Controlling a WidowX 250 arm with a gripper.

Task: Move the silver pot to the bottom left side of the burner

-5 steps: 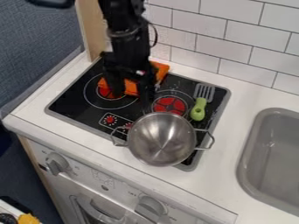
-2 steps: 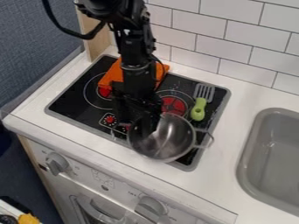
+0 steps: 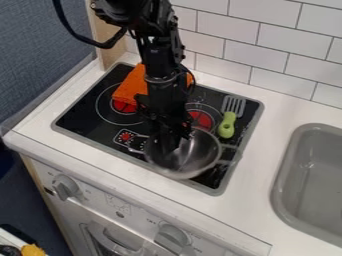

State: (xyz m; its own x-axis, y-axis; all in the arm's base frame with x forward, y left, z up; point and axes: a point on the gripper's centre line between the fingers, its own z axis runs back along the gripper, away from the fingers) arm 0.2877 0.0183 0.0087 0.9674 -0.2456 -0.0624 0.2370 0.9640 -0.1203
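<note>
Pot (image 3: 194,162) faces up — long axis crosswise; gripper (image 3: 175,143) at rim (jaw gap, hold unclear).

Soft, even indoor light, bright white counter (image 3: 259,167), dimmer blue panel (image 3: 40,60) at left, pale sheen inside the silver pot (image 3: 202,154), motion blur softening its rim

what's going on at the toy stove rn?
The black robot arm has its claw down at the left part of the silver pot; can't tell if it has a hold. Pot sits at the cooktop's front right, so not at the left yet. Orange item and green-handled spatula lie behind it on the cooktop.
</note>
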